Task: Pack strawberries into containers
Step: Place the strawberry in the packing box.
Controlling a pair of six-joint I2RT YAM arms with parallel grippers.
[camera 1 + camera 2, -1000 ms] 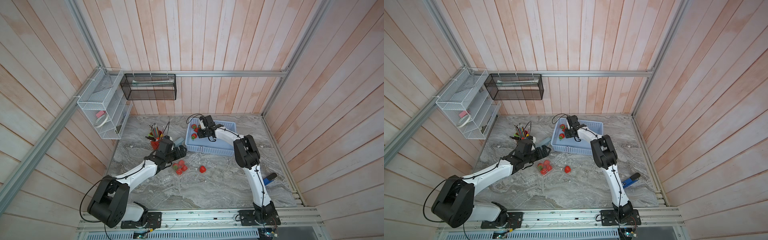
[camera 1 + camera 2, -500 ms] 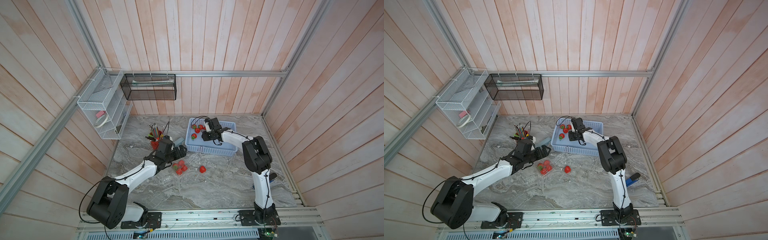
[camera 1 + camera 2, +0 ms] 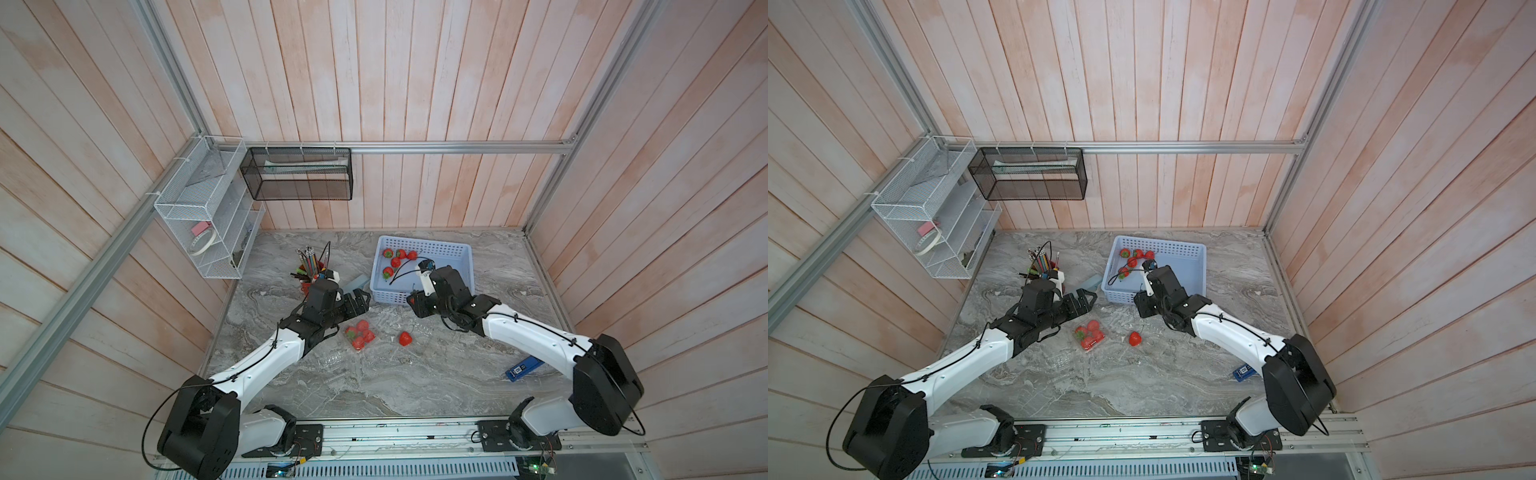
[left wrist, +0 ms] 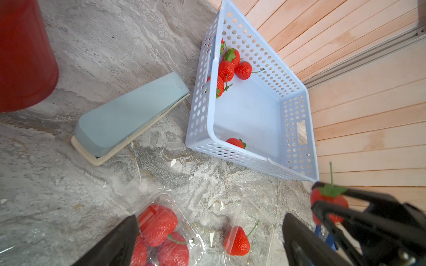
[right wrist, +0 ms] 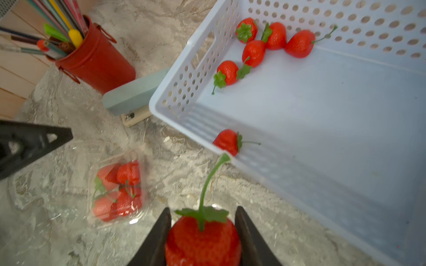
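Right wrist view, lower centre: our right gripper (image 5: 203, 210) clamps a strawberry (image 5: 202, 241) across its flanks (light, slick, we judge); left gripper (image 3: 358, 300) spread wide near the filled container (image 5: 117, 191), lower left.

Pale pinkish plank walls (image 3: 415, 83), edged with aluminium rails (image 3: 457, 146), enclose a grey marble-patterned tabletop (image 3: 374, 386) in soft, even light, with a white wire rack (image 3: 199, 220) and a black mesh basket (image 3: 299, 183) hung near one back corner.

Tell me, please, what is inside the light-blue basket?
Six strawberries lie in the basket: five clustered in one corner, one alone by the near wall. In both top views the right arm covers part of the floor.
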